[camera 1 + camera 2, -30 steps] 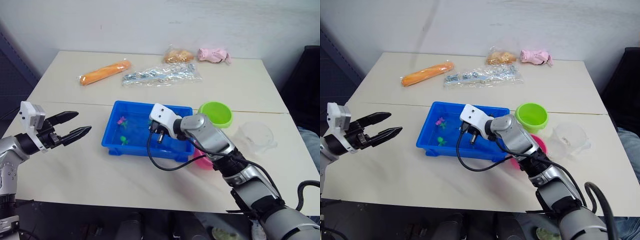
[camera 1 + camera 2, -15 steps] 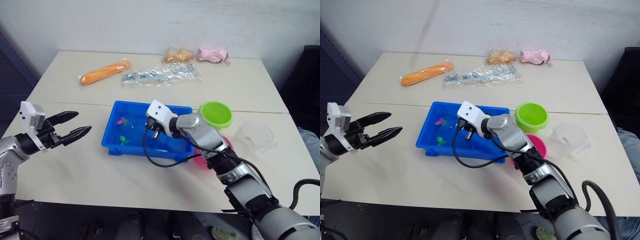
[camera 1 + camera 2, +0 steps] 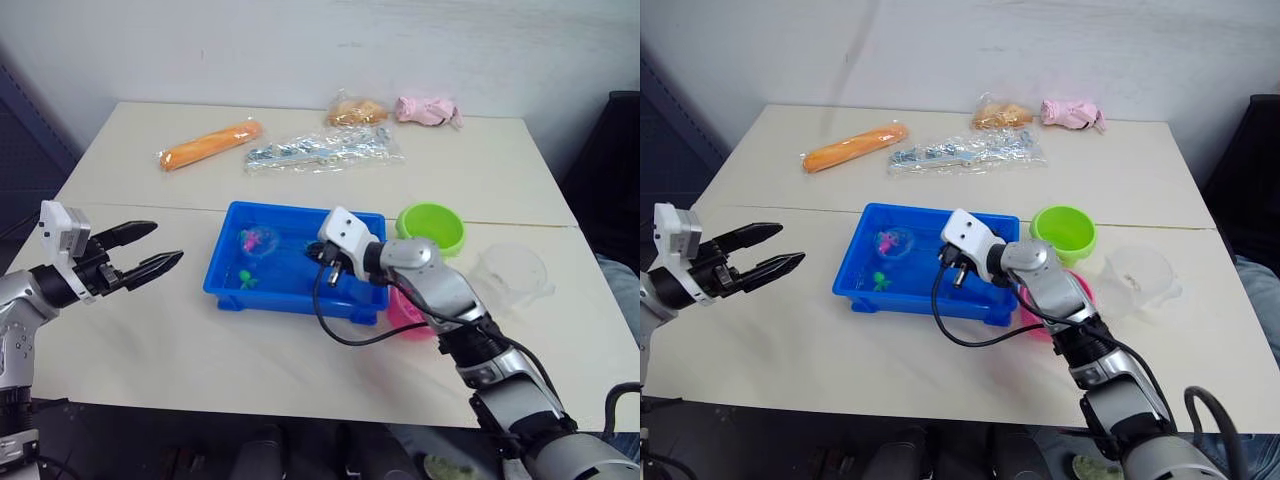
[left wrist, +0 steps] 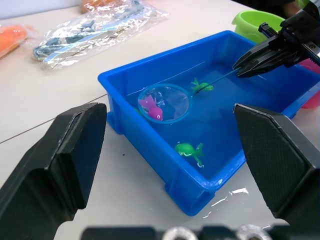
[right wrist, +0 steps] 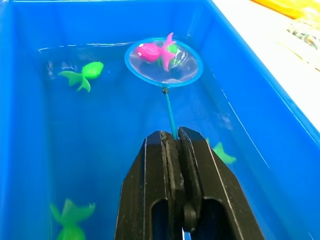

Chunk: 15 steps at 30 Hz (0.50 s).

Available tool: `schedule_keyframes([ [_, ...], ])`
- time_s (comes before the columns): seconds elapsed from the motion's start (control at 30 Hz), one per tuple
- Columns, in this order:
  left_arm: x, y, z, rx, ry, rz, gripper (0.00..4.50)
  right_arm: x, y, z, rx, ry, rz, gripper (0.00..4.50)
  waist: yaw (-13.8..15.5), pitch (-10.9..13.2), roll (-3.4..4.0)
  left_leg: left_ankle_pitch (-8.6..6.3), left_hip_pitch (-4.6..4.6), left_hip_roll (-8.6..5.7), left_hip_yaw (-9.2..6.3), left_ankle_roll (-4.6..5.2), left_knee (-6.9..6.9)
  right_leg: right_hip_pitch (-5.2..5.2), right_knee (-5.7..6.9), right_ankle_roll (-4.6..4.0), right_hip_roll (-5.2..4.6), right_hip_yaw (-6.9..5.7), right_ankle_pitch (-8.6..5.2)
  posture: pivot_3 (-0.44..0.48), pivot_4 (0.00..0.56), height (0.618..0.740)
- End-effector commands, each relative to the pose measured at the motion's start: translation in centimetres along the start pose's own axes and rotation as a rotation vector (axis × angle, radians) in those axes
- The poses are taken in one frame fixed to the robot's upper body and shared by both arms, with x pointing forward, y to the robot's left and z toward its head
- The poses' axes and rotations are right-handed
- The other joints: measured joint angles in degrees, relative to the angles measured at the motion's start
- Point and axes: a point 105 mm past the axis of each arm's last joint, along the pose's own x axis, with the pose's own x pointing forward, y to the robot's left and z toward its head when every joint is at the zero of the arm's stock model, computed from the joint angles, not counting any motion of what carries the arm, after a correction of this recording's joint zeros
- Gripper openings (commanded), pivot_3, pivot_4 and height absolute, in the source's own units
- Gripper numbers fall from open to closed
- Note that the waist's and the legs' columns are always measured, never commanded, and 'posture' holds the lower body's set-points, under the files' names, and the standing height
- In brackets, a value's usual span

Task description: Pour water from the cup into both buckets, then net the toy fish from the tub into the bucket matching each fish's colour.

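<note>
The blue tub (image 3: 226, 287) holds water and sits mid-table. My right gripper (image 5: 170, 136) hovers over its right half, shut on the net's thin handle. The net's blue hoop (image 5: 163, 61) lies near the tub's far left corner, at about water level. A pink fish (image 5: 152, 51) rests inside the hoop. Four green fish (image 5: 82, 74) float loose in the water. The green bucket (image 3: 432, 228) stands right of the tub. The pink bucket (image 3: 404, 311) is partly hidden behind my right arm. The clear cup (image 3: 512, 272) stands upright further right. My left gripper (image 3: 168, 243) hangs open and empty, left of the tub.
Along the table's far side lie an orange packet (image 3: 210, 144), a clear bag with blue-and-white contents (image 3: 325, 150), a bread packet (image 3: 357, 110) and a pink bundle (image 3: 428, 109). A dark chair (image 3: 610, 160) stands at the right edge.
My right gripper has shifted right over the tub. The net hoop now shows by the far left corner with the pink fish inside. The left arm has not moved.
</note>
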Motion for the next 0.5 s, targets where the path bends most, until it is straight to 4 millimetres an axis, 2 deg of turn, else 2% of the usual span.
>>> schedule_keyframes([
  [0.03, 0.0, 0.0, 1.5, 0.049, -0.013, -0.028, 4.36, -2.1, -0.3, 2.5, -0.045, -0.132, -0.001, 0.0, 0.06, 0.0, 0.0, 0.0, 0.0, 0.0, 0.0, 0.01, 0.0, 0.0, -0.01, 0.0, 0.0, 0.0, 0.0, 0.0, 0.15, 0.74],
  [0.27, 0.8, -0.3, 1.9, 0.054, -0.025, -0.086, 4.36, -5.6, -0.4, 2.7, -0.034, -0.22, -0.034, 0.0, 0.22, 0.0, -0.01, 0.0, 0.0, 0.0, -0.01, 0.01, -0.02, 0.02, -0.04, 0.0, 0.01, 0.0, 0.0, 0.0, 0.15, 0.74],
  [0.33, 1.1, -0.5, 2.0, 0.058, -0.031, -0.106, 4.36, -6.6, -0.7, 2.2, -0.021, -0.213, -0.062, 0.0, 0.15, 0.0, -0.01, 0.0, 0.0, 0.0, 0.01, 0.01, -0.02, 0.04, -0.05, 0.0, 0.01, 0.03, 0.0, 0.0, 0.15, 0.74],
  [0.43, 2.2, -1.3, 2.4, 0.07, -0.047, -0.164, 4.36, -9.2, -0.8, 0.5, -0.018, -0.184, -0.107, 0.0, 0.56, 0.0, -0.01, 0.0, 0.0, 0.0, 0.0, 0.02, -0.01, 0.04, -0.04, 0.0, 0.01, 0.01, 0.0, 0.0, 0.15, 0.74],
  [0.5, 2.5, -1.6, 2.5, 0.075, -0.048, -0.185, 4.36, -9.9, -0.7, 0.3, -0.016, -0.185, -0.117, 0.0, 1.01, 0.0, -0.01, -0.01, 0.0, 0.0, 0.0, 0.03, -0.01, 0.07, -0.07, 0.0, 0.0, 0.02, 0.0, 0.0, 0.15, 0.74],
])
